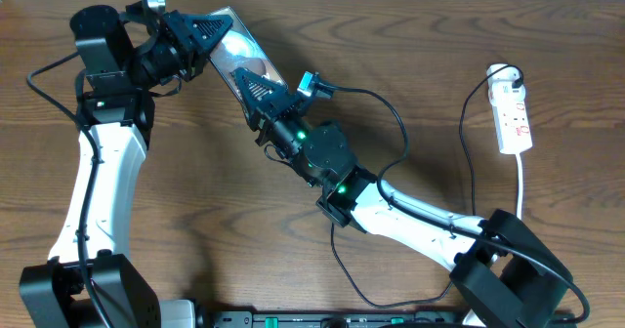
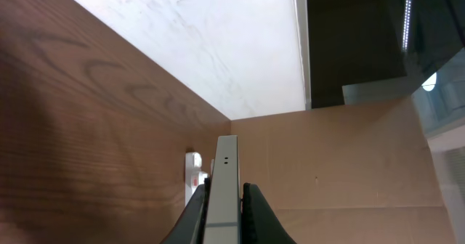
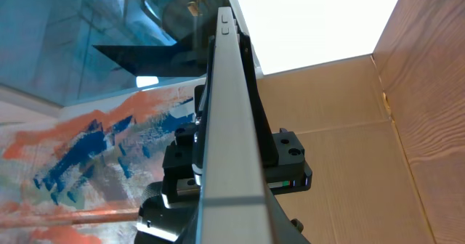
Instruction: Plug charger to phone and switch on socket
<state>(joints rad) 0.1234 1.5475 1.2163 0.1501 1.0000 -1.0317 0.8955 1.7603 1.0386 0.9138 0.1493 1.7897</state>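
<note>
The phone point(image 1: 237, 47), a dark glossy slab, is held off the table between both grippers at the back left. My left gripper point(image 1: 215, 32) is shut on its upper-left end. My right gripper point(image 1: 258, 82) is shut on its lower-right end. In the left wrist view the phone's pale edge point(image 2: 227, 157) runs up between the shut fingers point(image 2: 227, 187). In the right wrist view the phone's edge point(image 3: 229, 128) fills the middle between the fingers point(image 3: 227, 91). The white socket point(image 1: 514, 113) lies at the far right. The charger cable point(image 1: 467, 143) runs down from its black plug. The cable's tip is hidden.
The socket's white cord point(image 1: 521, 177) trails toward the front right. A black robot cable point(image 1: 391, 113) loops over the right arm. The socket also shows small in the left wrist view point(image 2: 193, 173). A cardboard wall point(image 2: 341, 171) stands beyond the table's right side.
</note>
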